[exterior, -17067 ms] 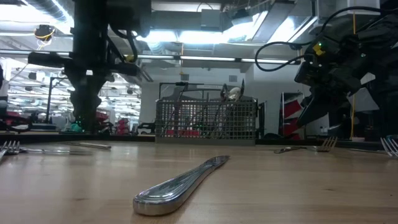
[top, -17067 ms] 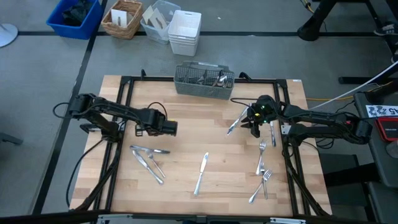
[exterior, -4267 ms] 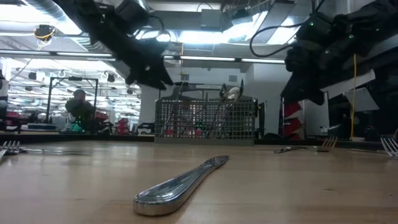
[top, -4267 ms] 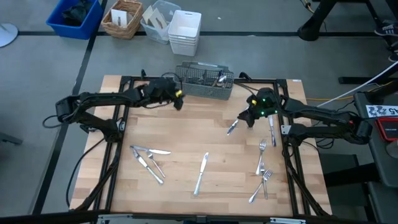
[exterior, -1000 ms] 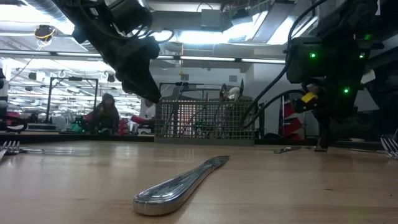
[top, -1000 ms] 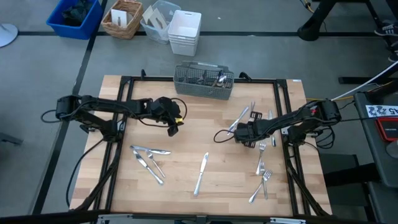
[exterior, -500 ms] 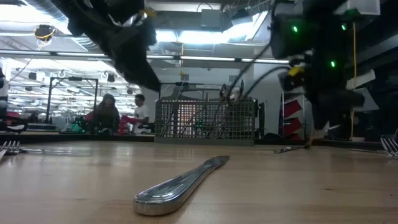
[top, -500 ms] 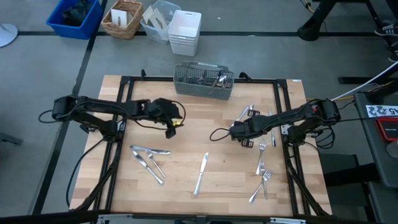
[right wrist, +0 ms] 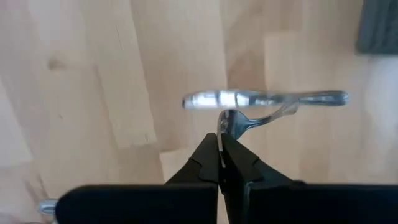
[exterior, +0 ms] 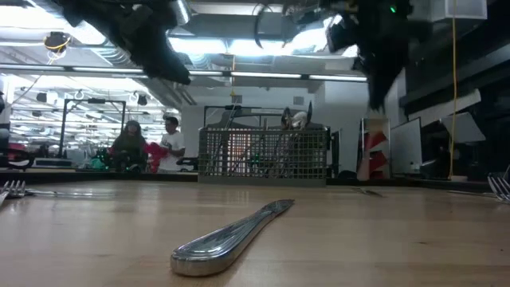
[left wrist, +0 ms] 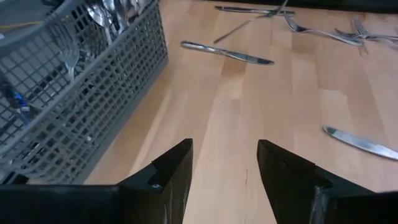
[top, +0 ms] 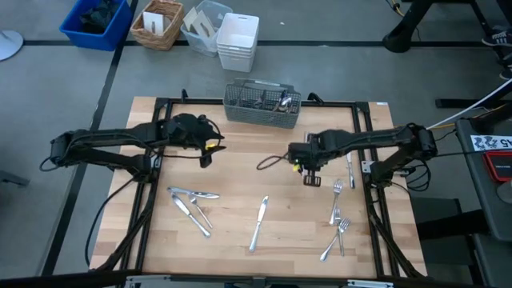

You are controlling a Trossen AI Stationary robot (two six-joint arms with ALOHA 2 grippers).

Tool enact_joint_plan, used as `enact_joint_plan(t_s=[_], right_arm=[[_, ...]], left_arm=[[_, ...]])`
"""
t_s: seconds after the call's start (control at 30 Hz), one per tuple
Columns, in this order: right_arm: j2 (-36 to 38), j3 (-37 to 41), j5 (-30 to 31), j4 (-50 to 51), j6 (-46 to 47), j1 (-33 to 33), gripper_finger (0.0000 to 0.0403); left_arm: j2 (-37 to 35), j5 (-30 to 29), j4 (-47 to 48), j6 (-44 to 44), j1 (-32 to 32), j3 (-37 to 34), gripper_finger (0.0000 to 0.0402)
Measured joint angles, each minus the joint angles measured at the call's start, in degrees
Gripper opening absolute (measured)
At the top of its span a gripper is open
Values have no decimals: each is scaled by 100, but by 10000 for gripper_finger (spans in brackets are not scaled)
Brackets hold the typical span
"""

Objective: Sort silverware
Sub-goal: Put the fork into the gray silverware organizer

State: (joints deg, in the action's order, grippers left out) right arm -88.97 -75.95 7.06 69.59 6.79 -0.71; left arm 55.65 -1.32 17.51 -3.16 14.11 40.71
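high view is showing the right gripper [top: 307, 166] hanging over the middle of the table [top: 240, 200], right of centre. right wrist view is showing its fingers pinched tight on a fork [right wrist: 261, 115], with a knife [right wrist: 261, 98] lying crosswise just beyond. the left gripper [left wrist: 222, 168] is sitting near the caddy [top: 262, 104], its fingers spread wide with nothing between them. more silverware is lying loose on the wood: forks [top: 337, 212] by the right edge, a knife [top: 258, 222] near the middle, knives [top: 192, 206] at the left.
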Motion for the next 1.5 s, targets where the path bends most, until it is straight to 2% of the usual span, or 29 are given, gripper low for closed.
enact_joint_plan(t_s=[0.17,0.37,0.57,0.8,1.07,1.17,1.33,1.5], right_arm=[[0,-780,-126,193,-322,312,2],[9,-1643,-293,55,-1013,746,2],[9,-2252,-1181,-482,-1790,1295,3],[-96,-2306,-2046,-1813,-2355,2030,3],[-693,-2306,-2374,-2861,-2331,2803,3],[-1003,-2306,-2807,-3258,-1939,3065,3],[-1413,-2305,-3611,-3175,-1011,3416,3],[-1560,-2297,-3552,-3116,-855,3580,3]], left_arm=[[-360,4,127,-86,-24,-79,171],[-1245,2,-552,130,-7,-941,171],[-2105,2,-1430,647,-7,-1960,171],[-2450,-1,-2085,756,-7,-2496,171],[-2452,-33,-2143,769,-7,-2505,171],[-2452,-35,-2145,831,-7,-2505,171],[-2452,-35,-2128,1054,-7,-2505,171],[-2450,-35,-2119,1032,-7,-2505,171]])
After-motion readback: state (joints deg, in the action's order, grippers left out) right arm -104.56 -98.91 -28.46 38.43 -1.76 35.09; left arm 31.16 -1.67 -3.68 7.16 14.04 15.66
